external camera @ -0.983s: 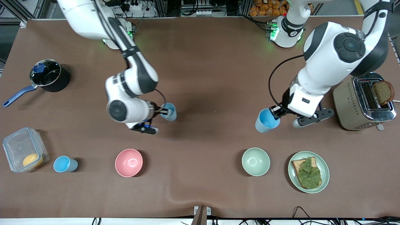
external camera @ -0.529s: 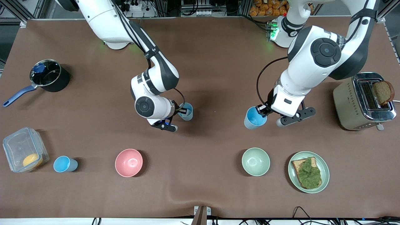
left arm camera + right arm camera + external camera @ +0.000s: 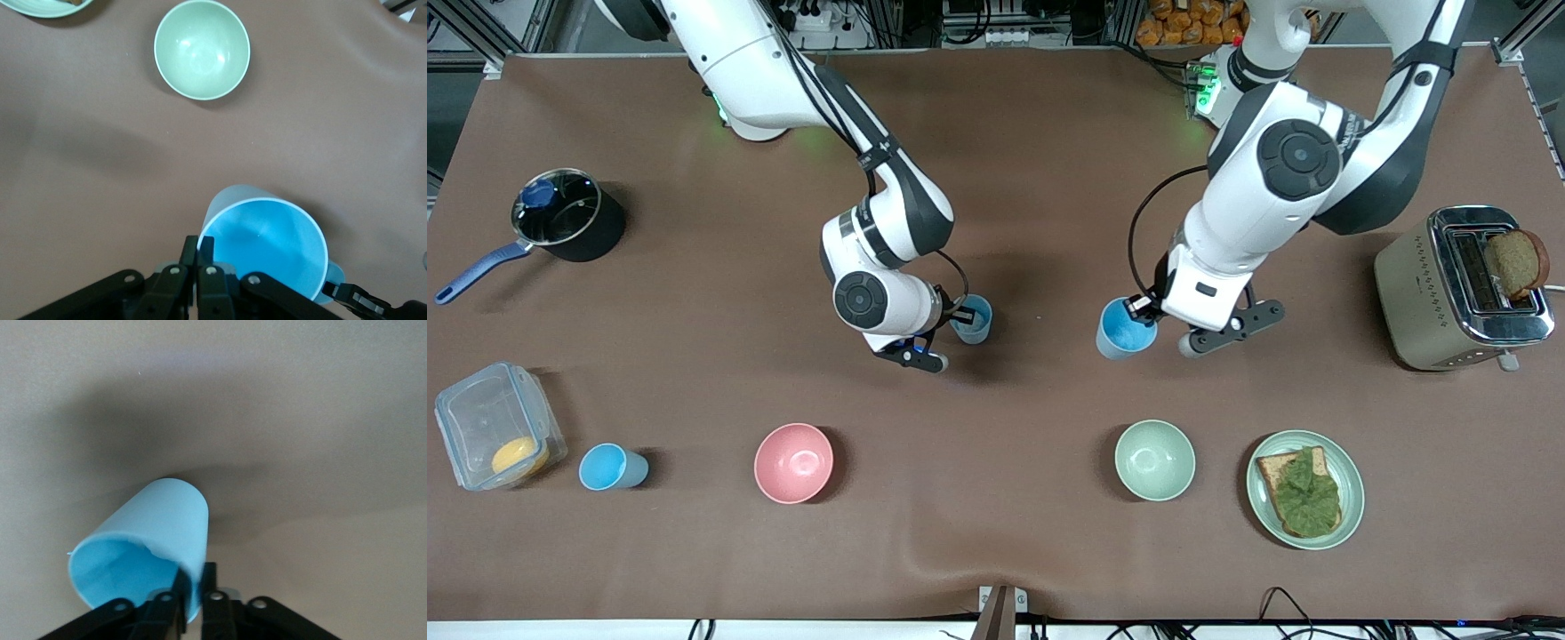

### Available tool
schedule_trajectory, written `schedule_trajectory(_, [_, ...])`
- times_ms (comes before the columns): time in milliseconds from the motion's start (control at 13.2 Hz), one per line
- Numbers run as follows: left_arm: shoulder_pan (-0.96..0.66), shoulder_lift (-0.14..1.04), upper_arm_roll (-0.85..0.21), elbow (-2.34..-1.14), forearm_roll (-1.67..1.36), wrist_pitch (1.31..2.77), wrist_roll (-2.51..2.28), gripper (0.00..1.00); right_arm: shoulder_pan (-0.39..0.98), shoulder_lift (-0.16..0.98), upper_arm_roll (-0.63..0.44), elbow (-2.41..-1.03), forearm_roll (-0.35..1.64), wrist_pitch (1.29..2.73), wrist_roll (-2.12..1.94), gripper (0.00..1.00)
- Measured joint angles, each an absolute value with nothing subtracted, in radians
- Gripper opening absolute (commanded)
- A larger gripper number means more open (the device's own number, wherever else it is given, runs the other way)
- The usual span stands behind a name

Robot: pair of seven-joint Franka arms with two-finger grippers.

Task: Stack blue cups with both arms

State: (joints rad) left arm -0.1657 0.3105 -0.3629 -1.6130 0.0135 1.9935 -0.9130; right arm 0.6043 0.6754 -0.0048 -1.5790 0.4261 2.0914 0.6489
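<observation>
Left tool (image 3: 1144, 310), right tool (image 3: 960, 315) pinching blue cups (image 3: 1122, 328)

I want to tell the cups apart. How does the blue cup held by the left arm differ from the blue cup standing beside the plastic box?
The held cup is pinched at its rim by the left tool and tilted, up over the table's middle. The free cup stands upright on the table beside the plastic box, with no tool touching it. Both are light blue, handleless and empty.

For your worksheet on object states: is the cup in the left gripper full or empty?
Empty: the left wrist view looks into the cup to its bare blue bottom.
</observation>
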Motion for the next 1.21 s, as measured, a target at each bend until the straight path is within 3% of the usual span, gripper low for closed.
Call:
schedule_trajectory(378, [-0.22, 0.341, -0.364, -1.611, 0.013, 1.998, -1.013, 0.0, 0.575, 0.628, -0.03, -1.522, 0.426, 2.061, 0.648, 1.0])
schedule_trajectory(831, [-0.454, 0.517, -0.327, -1.467, 0.014, 2.08, -1.148, 0.0, 0.304, 0.389, -0.045, -1.527, 0.416, 1.794, 0.513, 1.0])
schedule_trajectory(1209, [-0.577, 0.622, -0.259, -1.437, 0.019, 2.167, -1.179, 0.0, 0.113, 0.21, -0.047, -1.647, 0.132, 1.757, 0.284, 1.0])
